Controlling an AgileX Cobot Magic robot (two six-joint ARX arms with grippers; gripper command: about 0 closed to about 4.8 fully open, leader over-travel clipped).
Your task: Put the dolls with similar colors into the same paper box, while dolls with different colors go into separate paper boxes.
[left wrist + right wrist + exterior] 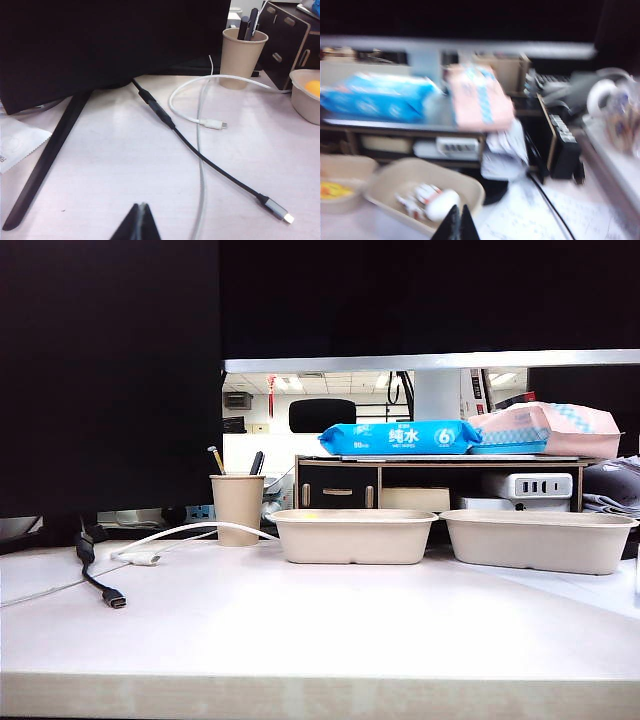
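Observation:
Two beige paper boxes stand side by side at the back of the table, one in the middle (350, 537) and one on the right (540, 540); their walls hide the dolls in the exterior view. The blurred right wrist view shows the right box (410, 175) holding a white round-headed doll (442, 204) and a small white figure (407, 202). The other box (350, 162) holds something yellow (332, 190). My right gripper (456, 207) is shut and empty, lined up with the right box. My left gripper (142, 205) is shut over bare table, far from a box (305, 102) with a yellow doll (314, 87).
A paper cup (237, 508) with pens stands left of the boxes. A black cable (100, 585) and a white cable (190, 532) lie on the table's left. Behind the boxes is a shelf (340, 485) with a blue wipes pack (400, 437). A dark monitor (110, 370) fills the left.

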